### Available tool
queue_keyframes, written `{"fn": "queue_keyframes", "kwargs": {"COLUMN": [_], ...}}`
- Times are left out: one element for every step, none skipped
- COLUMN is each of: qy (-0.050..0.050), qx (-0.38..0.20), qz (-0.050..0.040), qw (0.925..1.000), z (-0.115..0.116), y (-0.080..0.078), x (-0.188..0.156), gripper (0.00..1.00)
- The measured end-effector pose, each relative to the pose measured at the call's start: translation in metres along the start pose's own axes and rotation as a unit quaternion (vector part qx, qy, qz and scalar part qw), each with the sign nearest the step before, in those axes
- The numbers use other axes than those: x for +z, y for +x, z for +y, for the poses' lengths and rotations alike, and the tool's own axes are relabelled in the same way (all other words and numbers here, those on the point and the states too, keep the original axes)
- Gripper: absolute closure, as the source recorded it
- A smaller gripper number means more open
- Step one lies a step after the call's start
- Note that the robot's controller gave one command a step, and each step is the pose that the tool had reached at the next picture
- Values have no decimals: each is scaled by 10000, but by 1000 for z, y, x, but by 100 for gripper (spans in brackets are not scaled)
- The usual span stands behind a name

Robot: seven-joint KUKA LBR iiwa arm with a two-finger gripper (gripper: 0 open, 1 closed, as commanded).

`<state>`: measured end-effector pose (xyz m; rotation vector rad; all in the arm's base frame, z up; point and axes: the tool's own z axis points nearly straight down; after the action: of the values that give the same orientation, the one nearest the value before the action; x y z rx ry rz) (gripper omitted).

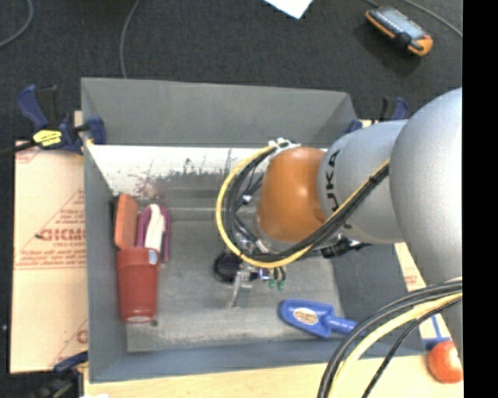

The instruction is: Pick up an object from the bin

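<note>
I see the pincer (242, 289) low over the middle floor of the bin (210, 116), just beside a small black thing (225, 267). I cannot tell whether it is apart or together. A blue-handled tool (309, 315) lies near, and a red cup (138, 284) lies well apart at the left.

Items on the dark surface (194, 39), far side: orange-and-black device (398, 30) at right; white sheet (289, 6) to its left, cut by the edge; thin cable (124, 47) at left. Orange round item (445, 362) at near right.
</note>
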<state>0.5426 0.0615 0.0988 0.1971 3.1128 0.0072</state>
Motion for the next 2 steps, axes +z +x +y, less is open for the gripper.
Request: {"fn": "queue_keyframes", "kwargs": {"qy": [-11, -12], "qx": [378, 380], "qz": [-67, -66], "qw": [9993, 9993], "z": [3, 3], "y": [-19, -19], "x": [20, 20], "gripper": [100, 100]}}
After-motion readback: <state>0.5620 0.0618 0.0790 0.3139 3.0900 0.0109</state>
